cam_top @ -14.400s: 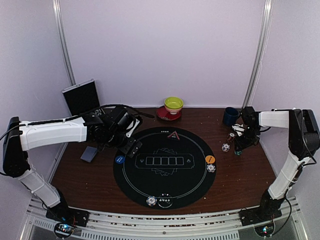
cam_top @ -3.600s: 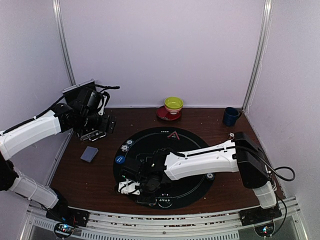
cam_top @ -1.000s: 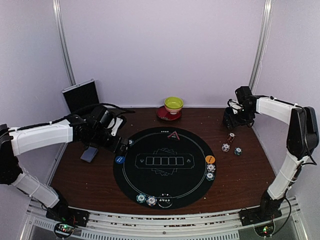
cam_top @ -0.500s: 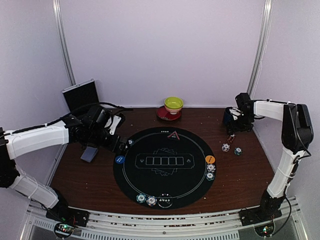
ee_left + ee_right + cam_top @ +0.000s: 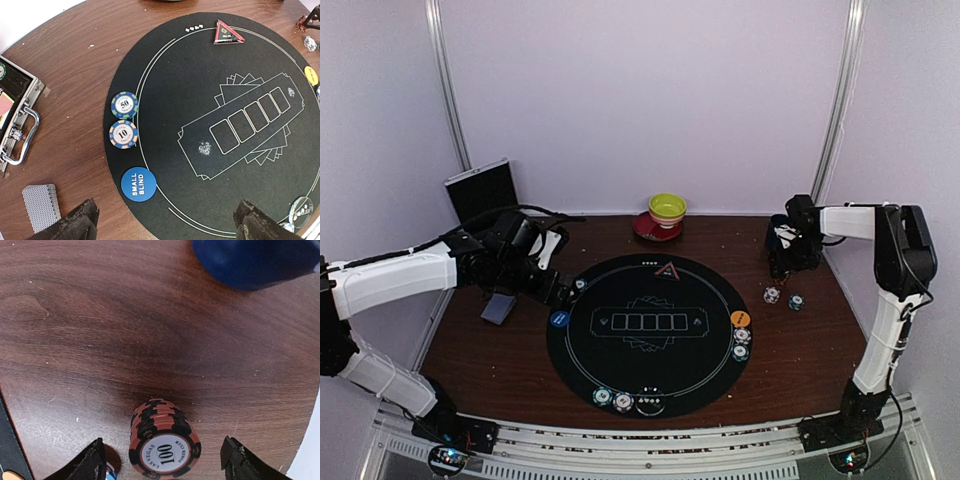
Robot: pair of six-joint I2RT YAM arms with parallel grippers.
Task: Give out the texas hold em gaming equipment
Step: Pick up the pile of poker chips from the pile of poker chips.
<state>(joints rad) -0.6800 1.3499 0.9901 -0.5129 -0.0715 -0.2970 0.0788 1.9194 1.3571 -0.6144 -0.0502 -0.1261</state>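
Observation:
A stack of red-and-black "100" poker chips (image 5: 162,442) stands on the wood table beside the dark blue mug (image 5: 255,260). My right gripper (image 5: 162,466) hangs open right above the stack, one finger on each side, touching nothing. My left gripper (image 5: 165,227) is open and empty over the left rim of the black poker mat (image 5: 200,100). Just ahead of it lie the blue "small blind" disc (image 5: 138,184), a "10" chip (image 5: 123,134) and a "50" chip (image 5: 124,104). The grey-backed card deck (image 5: 41,207) lies on the wood to its left.
More chips sit at the mat's near edge (image 5: 623,402) and right edge (image 5: 741,344), by the orange disc (image 5: 740,318). Two more chip stacks stand right of the mat. The open case (image 5: 15,115), the bowl on its saucer (image 5: 667,210) and a red triangle marker (image 5: 228,33) stand at the back.
My right gripper has come down and forward from beside the mug to over the red chip stack, its jaws now wider open. The left arm has barely shifted.

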